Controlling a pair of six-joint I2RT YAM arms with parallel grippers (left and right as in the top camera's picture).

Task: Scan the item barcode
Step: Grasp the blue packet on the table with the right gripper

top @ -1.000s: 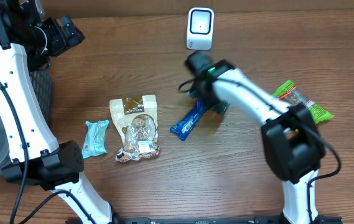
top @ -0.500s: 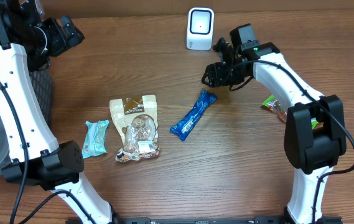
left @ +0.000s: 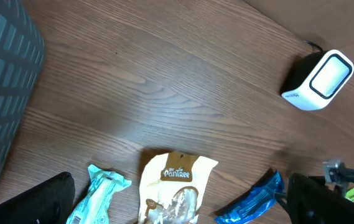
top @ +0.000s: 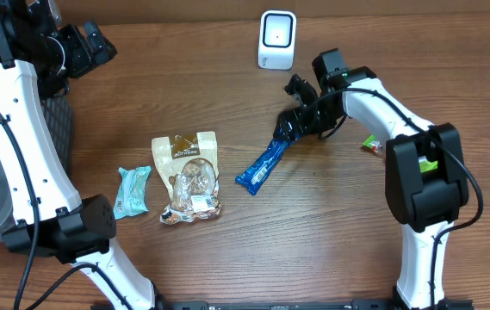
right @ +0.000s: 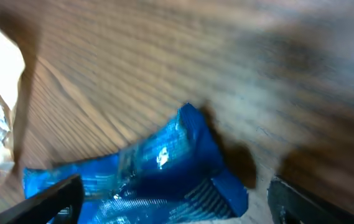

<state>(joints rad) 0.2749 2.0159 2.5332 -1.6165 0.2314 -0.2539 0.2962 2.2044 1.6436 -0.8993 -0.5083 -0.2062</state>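
The right fingers [right: 304,200] straddle the end of the blue snack bar [top: 264,162] on the worktop [top: 313,250], released, and the left fingers [left: 27,200] gape empty.

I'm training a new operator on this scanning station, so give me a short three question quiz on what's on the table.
1. True or false: the white scanner stands apart from the blue wrapper.
2. Which item do the fingers of the right gripper straddle? A green packet, B blue wrapper, C snack bag.
3. Name the item lying nearest the basket.
Key: 1 true; 2 B; 3 teal packet.
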